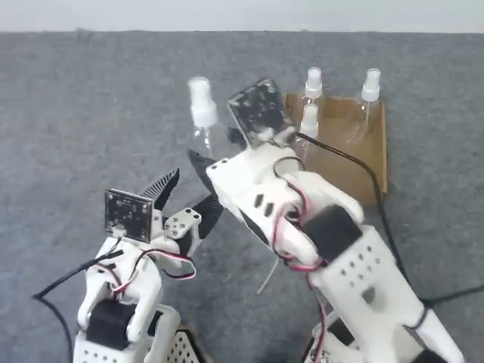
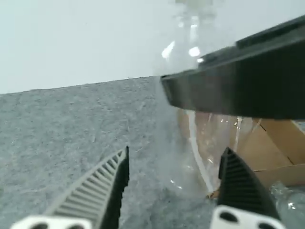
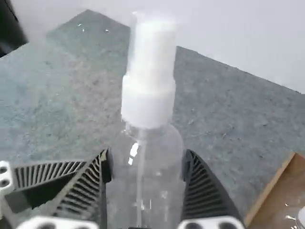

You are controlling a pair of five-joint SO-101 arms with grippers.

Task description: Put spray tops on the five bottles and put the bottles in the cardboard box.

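A grey surface point(image 1: 83, 106) is seen from above, with two white arms reaching in from its near edge. A clear bottle point(image 1: 203, 125) is held upright near the far edge, about midway along it. A white spray top point(image 3: 148, 90) is already seated on its neck.

The right hand point(image 3: 145, 164) is closed on the bottle's body, with one ribbed black finger pressed to each side. The left hand point(image 2: 175, 157) is spread wide and holds nothing. It is poised just short of the bottle, on the side toward the near left corner.

A cardboard box point(image 1: 378, 144) is lying open by the far edge, toward the right corner. Three capped bottles point(image 1: 311, 91) are standing upright inside it.

The box is found to the right of the held bottle, close by but not touching. The bottle's long axis is vertical, matching the bottles already boxed. The right arm is judged the nearer to the box. A short carry to the right, with the bottle kept upright, is what the next move seems to call for.
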